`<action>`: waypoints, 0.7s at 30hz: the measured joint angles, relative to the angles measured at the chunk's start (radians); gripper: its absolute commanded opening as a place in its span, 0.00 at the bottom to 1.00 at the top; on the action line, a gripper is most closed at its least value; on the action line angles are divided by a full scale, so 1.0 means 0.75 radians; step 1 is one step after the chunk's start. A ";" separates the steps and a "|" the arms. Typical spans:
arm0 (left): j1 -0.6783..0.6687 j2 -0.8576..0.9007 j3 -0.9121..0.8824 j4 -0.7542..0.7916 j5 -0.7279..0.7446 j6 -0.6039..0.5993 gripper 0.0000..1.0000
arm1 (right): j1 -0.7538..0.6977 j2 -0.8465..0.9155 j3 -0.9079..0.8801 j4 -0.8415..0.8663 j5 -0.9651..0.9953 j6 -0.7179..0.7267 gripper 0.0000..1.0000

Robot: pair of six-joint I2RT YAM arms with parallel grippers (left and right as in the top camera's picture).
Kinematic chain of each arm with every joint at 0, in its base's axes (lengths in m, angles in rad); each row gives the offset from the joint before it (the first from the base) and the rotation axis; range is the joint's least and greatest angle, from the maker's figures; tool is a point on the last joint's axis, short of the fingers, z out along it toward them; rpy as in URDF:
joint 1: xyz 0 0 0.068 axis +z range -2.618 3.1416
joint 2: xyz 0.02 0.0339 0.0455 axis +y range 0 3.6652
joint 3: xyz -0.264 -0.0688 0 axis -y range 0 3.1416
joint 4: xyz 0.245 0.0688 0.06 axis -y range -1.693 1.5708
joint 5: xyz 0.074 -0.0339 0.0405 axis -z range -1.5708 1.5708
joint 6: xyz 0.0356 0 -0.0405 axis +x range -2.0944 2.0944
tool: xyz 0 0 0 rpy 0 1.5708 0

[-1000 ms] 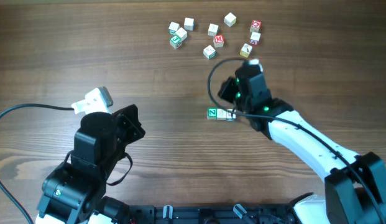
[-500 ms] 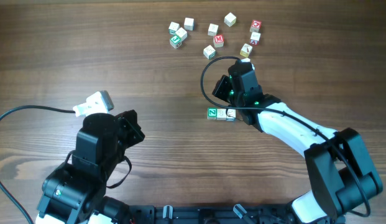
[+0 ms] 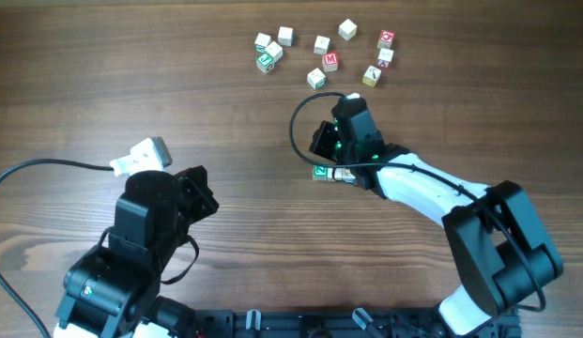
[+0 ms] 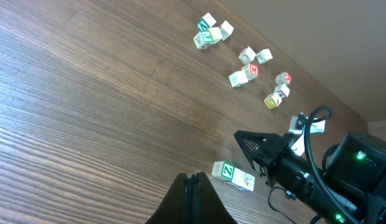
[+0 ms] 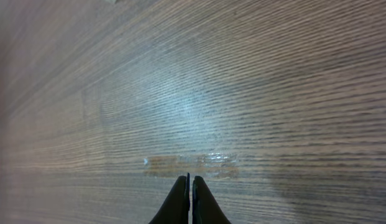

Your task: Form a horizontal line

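Right gripper (image 5: 190,177) clenched on nothing, poised near the green-faced cube (image 4: 227,171) and its pale neighbour (image 4: 245,181); any low sweep could nudge them askew, breaking the line

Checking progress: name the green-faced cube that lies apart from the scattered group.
The green Z cube, beside a pale cube; the other green cubes sit in the far cluster.
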 measured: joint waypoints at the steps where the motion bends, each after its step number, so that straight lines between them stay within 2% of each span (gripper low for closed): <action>1: 0.000 0.000 0.000 -0.001 0.000 0.000 0.04 | -0.001 0.000 0.000 -0.007 -0.001 0.000 0.05; 21: 0.000 0.049 0.000 -0.010 0.001 0.000 0.04 | -0.001 0.001 0.001 -0.183 -0.082 0.000 0.05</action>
